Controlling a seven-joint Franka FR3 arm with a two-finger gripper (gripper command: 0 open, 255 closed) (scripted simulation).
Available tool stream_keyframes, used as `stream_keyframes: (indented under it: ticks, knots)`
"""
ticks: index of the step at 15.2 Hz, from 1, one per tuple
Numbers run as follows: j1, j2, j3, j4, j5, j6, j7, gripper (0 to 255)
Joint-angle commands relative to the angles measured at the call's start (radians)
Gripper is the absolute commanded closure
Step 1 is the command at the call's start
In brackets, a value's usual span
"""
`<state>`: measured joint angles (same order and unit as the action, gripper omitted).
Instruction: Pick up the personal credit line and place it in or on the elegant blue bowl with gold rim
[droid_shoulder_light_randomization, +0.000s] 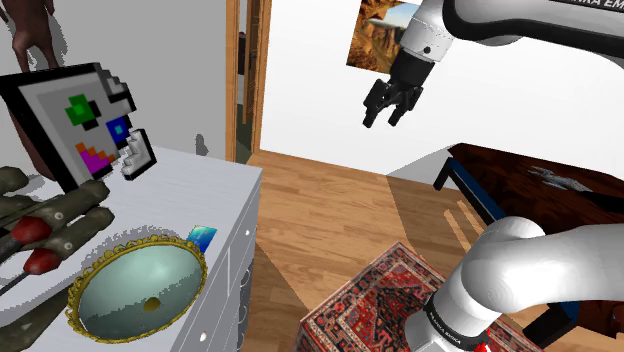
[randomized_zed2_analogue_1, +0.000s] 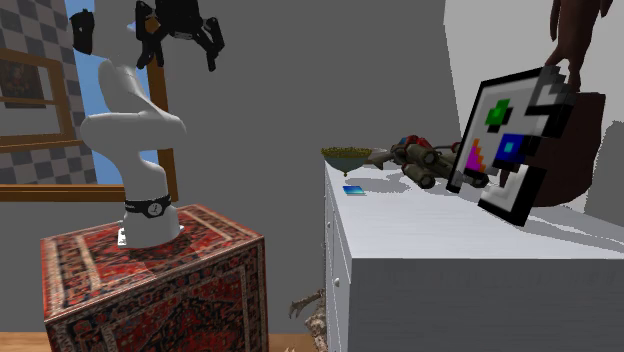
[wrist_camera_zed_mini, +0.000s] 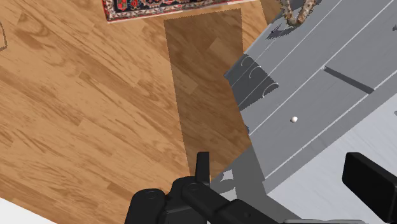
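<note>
I saw gripper (droid_shoulder_light_randomization: 385, 115) high over floor (droid_shoulder_light_randomization: 320, 200) | fingers spread, empty | card (droid_shoulder_light_randomization: 202, 237) lay on dresser (droid_shoulder_light_randomization: 205, 185), just beside bowl (droid_shoulder_light_randomization: 137, 285)

We see a pale grey dresser (droid_shoulder_light_randomization: 205, 185) carrying a gold-rimmed bowl (droid_shoulder_light_randomization: 120, 295). A small blue card (droid_shoulder_light_randomization: 202, 237) lies just beside the bowl. A brown-and-red toy (droid_shoulder_light_randomization: 55, 220) sits close on the bowl's other side, and a tilted pixel-art panel (droid_shoulder_light_randomization: 85, 115) stands beyond it.

This is a room in a home: wood plank floor (droid_shoulder_light_randomization: 330, 200), white chest of drawers (droid_shoulder_light_randomization: 200, 185), wooden door frame (droid_shoulder_light_randomization: 247, 75), and a picture (droid_shoulder_light_randomization: 378, 35) on the wall.
</note>
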<state>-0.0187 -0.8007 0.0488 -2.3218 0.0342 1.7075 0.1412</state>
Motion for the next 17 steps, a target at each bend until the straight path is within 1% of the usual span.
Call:
stream_keyframes:
  ticks: [1, 5, 9, 13, 17]
  knots:
    - [0.0, 0.0, 0.0, 0.0, 0.0, 0.0, 0.0, 0]
    - [0.0, 0.016, 0.107, -0.051, 0.044, 0.062, 0.155, 0]
    - [-0.003, 0.063, 0.218, -0.073, 0.084, 0.128, 0.311, 0]
    - [-0.016, 0.142, 0.332, -0.066, 0.111, 0.196, 0.47, 0]
    - [-0.043, 0.251, 0.449, -0.031, 0.114, 0.264, 0.636, 0]
